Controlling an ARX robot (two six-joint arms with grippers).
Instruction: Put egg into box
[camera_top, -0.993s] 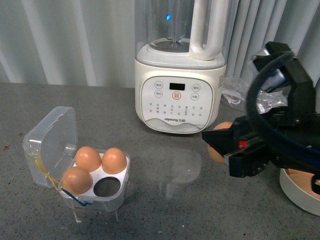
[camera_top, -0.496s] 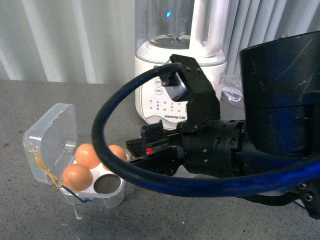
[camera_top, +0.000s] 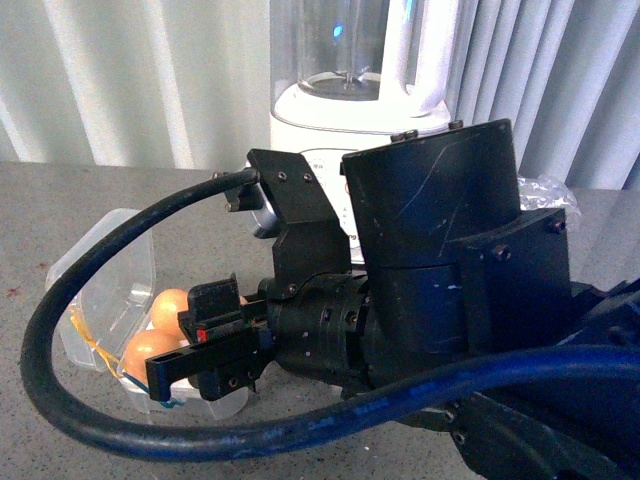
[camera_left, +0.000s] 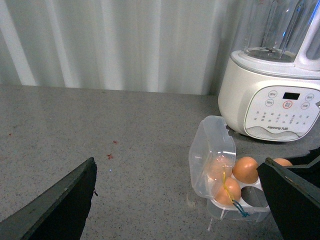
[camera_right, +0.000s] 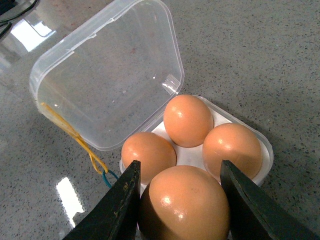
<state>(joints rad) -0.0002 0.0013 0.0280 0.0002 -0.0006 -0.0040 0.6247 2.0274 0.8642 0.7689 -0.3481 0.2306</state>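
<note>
On the grey speckled table (camera_left: 100, 130), the left gripper (camera_left: 177, 170) has its jaws spread wide with nothing between them. There is one box (camera_right: 110, 70): clear plastic, hinged lid open, yellow and blue bands by the hinge. Four smooth brown eggs at the box. Three seated eggs (camera_right: 188, 120) fill its hollows. The egg (camera_right: 186, 212) is clamped between the two dark fingers of the right gripper (camera_right: 183, 197), over the box's fourth corner; contact not discernible. One glossy white blender (camera_left: 272, 100) stands behind.
</note>
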